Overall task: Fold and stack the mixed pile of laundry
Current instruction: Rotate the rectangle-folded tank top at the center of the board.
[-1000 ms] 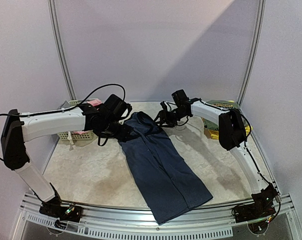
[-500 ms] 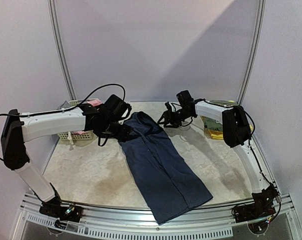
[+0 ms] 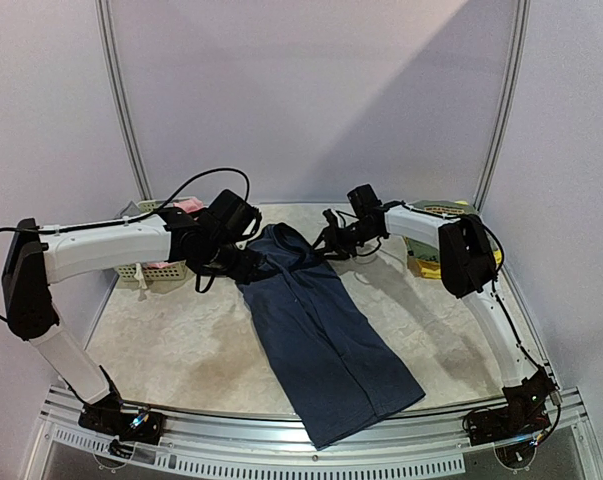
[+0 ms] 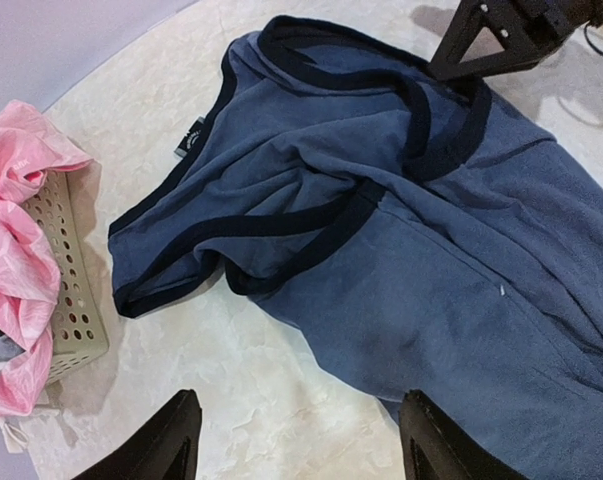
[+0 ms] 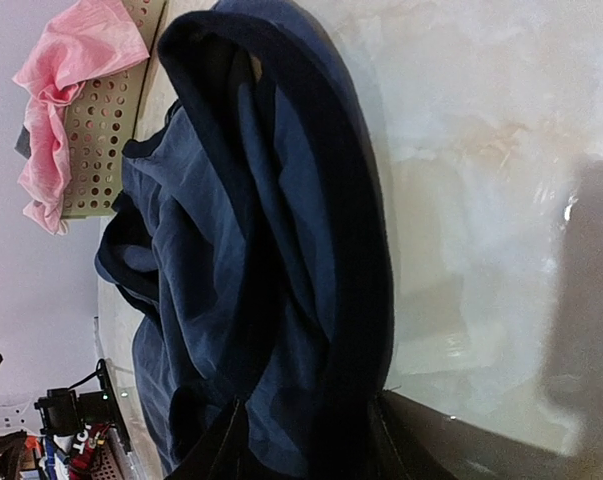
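Observation:
A long navy dress [image 3: 326,330] lies flat, running from the back middle of the table to the front edge. Its dark-trimmed neckline also shows in the left wrist view [image 4: 401,220] and the right wrist view [image 5: 271,250]. My left gripper [image 3: 249,263] hovers at the dress's left shoulder with its fingers [image 4: 171,445] wide apart and empty. My right gripper [image 3: 331,240] is at the dress's right shoulder, its fingers [image 5: 406,440] closing on a bunch of the dark trim. Pink cloth [image 3: 186,206] lies in the basket.
A pale lattice basket [image 3: 146,268] stands at the back left; it also shows in the left wrist view [image 4: 76,300] and the right wrist view [image 5: 111,130]. Olive and yellow pieces [image 3: 446,212] lie at the back right behind the right arm. Cage posts stand at both back corners.
My right gripper swung a little to the right, then came back left to the dress's right shoulder. The left arm and the dress have barely moved.

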Robot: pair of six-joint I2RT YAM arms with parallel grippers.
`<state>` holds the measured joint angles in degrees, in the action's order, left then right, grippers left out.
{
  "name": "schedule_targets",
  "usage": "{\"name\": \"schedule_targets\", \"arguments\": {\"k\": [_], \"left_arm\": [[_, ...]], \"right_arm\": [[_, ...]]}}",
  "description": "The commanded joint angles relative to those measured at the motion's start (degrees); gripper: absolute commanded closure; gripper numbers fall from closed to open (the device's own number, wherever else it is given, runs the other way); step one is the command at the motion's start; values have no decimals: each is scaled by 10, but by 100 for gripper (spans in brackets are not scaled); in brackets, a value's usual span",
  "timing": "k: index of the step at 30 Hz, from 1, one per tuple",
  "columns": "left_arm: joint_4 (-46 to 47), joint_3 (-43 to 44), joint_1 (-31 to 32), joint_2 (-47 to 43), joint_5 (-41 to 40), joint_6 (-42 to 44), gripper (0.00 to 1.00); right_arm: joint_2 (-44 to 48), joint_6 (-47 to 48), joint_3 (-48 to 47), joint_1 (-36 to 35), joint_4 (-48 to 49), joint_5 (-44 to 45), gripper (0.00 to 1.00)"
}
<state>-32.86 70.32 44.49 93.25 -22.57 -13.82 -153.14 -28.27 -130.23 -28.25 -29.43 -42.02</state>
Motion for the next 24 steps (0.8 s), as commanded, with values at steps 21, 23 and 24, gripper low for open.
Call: {"name": "schedule_targets", "arguments": {"k": [21,23,24], "left_arm": [[-4,-4,-112,31,41,-2,37],[-6,26,-130,58,62,12,38],[-6,42,-141,74,74,20,38]], "right_arm": [[107,-55,218,89,94,76,100],[143,-54,275,94,113,89,100],[156,-58,302,96,128,96,100]]}}
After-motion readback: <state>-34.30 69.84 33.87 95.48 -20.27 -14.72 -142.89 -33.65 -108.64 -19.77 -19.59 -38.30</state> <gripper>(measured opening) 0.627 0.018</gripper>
